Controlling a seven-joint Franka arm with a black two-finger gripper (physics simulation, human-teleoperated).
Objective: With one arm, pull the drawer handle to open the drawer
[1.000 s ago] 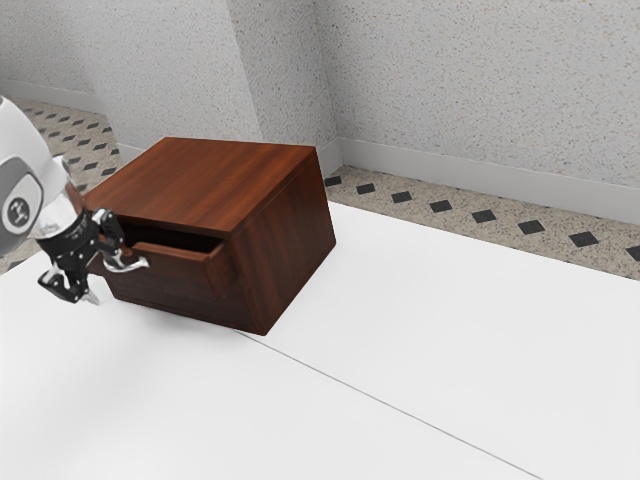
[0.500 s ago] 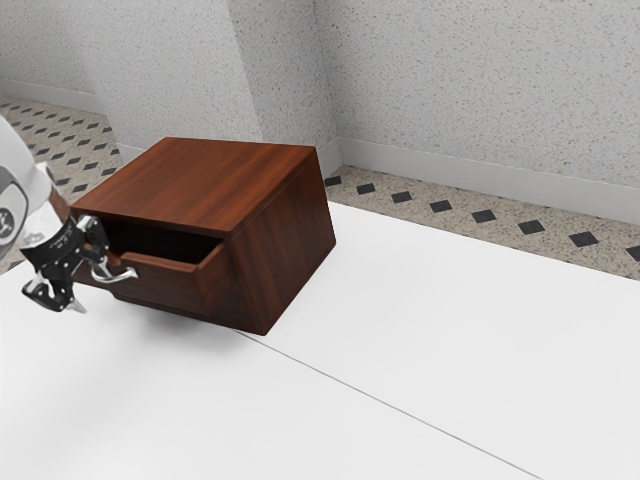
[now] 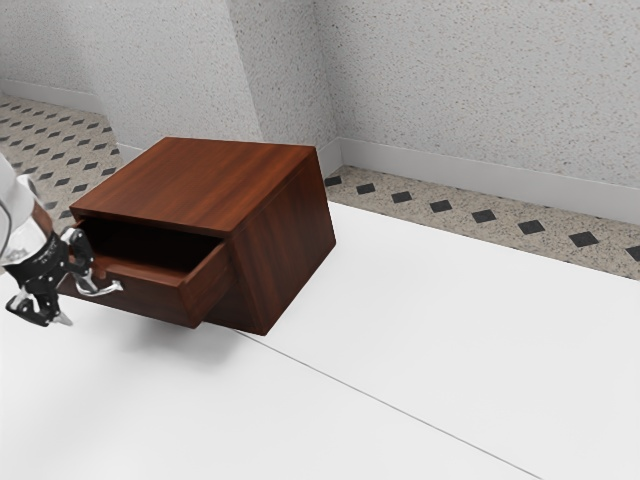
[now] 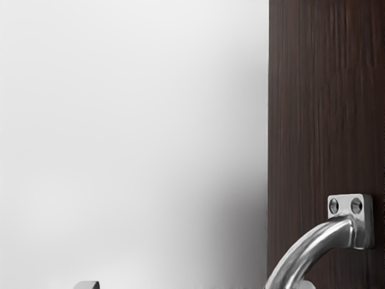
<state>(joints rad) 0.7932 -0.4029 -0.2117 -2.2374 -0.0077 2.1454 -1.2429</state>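
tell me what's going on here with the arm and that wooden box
A single robot arm has its gripper at the metal handle on the front of a drawer. The drawer belongs to a dark wooden cabinet that sits on a white table. Right now the drawer stands partly open, jutting out toward the exterior view's left, with its dark inside showing.

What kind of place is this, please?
Probably a simulated indoor room: a dark wooden drawer cabinet on a white table, speckled grey walls and a floor with black diamond tiles.
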